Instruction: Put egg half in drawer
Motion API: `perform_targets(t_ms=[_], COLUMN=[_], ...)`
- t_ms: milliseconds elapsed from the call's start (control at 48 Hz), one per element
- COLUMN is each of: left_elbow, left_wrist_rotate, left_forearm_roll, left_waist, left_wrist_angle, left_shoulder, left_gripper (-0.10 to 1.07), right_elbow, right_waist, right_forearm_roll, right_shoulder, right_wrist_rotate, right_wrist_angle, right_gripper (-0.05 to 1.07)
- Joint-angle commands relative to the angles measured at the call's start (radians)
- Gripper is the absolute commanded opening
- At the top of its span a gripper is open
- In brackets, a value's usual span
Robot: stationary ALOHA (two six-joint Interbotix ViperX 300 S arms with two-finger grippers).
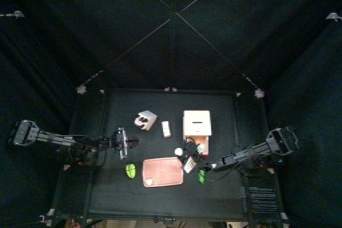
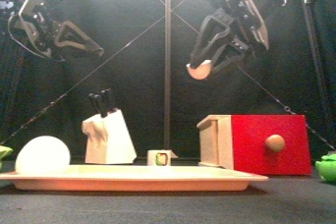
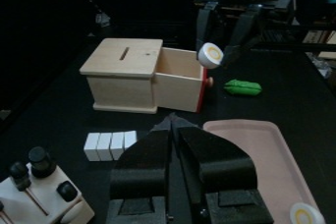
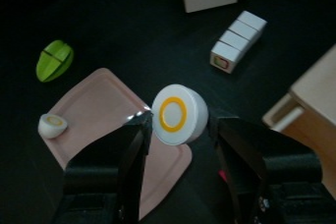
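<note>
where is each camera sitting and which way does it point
Top: high overhead, straight down at the table; both arms enter.
Front: table edge, level; pink board, drawer, arms above.
Left wrist: over the shut left tool, facing the drawer.
Right wrist: over the right tool gripping the egg half.
All show the drawer.

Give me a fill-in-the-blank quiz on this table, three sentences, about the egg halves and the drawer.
1. The raised egg half is clamped in the gripper of the ___ arm.
2. A second egg half lies on the ___ board.
3. The drawer carries a round knob on its ___ front.

Missing words: right; pink; red.
</note>
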Motion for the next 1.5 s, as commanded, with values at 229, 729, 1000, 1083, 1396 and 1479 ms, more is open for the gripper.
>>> perform_targets(t_ms=[229,729,1000,1083,1396,1479], left_elbow=[-0.012,-0.011,-0.011,-0.011,-0.009,-0.009], left_wrist_rotate=[0.0,0.0,0.0,0.0,0.0,0.0], left_forearm_roll=[0.002,0.002,0.002,0.002,0.002,0.002], left_waist=[0.002,0.003,0.003,0.003,0.005,0.005], left_wrist_angle=[-0.005,-0.005,-0.005,-0.005,-0.005,-0.003], left_shoulder=[0.0,0.0,0.0,0.0,0.0,0.0], left_gripper=[0.48,0.48,0.48,0.48,0.48,0.48], right_elbow=[0.199,0.311,0.308,0.305,0.299,0.301], right_waist=[0.014,0.017,0.017,0.017,0.011,0.011], right_forearm_roll=[-0.112,-0.069,-0.069,-0.069,-0.067,-0.063], right_shoulder=[-0.147,-0.181,-0.153,-0.144,-0.127,-0.127], right_wrist_rotate=[0.308,0.393,0.391,0.39,0.39,0.388], right_wrist_angle=[0.021,0.023,0.02,0.02,0.02,0.02], right_gripper=[0.8,0.81,0.81,0.82,0.99,1.02])
